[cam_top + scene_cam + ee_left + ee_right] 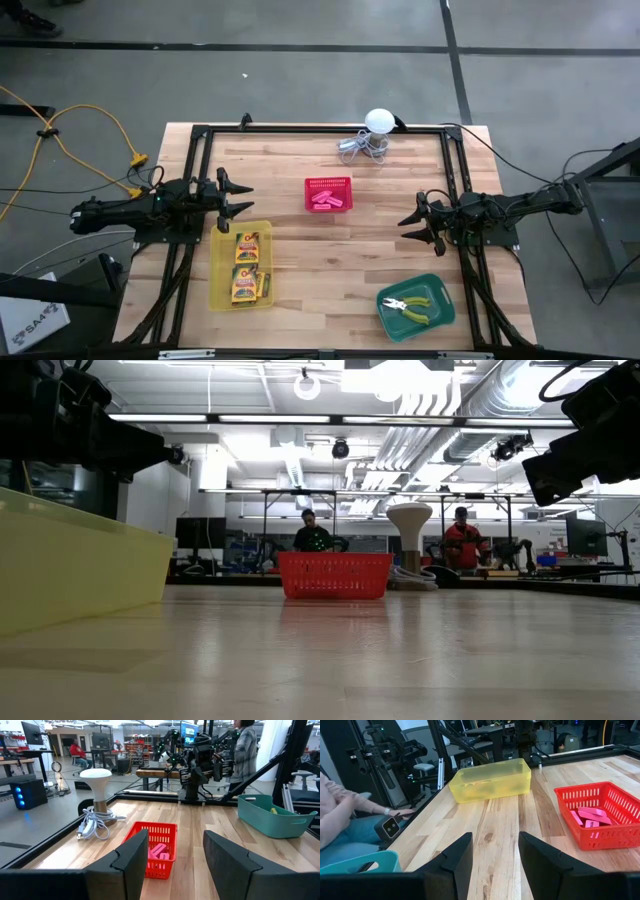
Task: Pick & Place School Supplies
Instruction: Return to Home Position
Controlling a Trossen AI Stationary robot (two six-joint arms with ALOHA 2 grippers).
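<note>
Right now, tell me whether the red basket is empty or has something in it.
Not empty. Several pink erasers lie inside the red basket, visible from above and in both wrist views.

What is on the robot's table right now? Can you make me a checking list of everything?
Surface: wooden table, bare between the bins.
Job's things: pink erasers in the red basket; crayon boxes in the yellow tray; pliers in the green tray.
Clutter: white lamp with coiled wire at the far edge.
Grippers: left pincer open, empty, at the table's left side; right pincer open, empty, at the right side.
Cables: yellow cable on the floor to the left.
Surroundings: people in the room behind the table.
</note>
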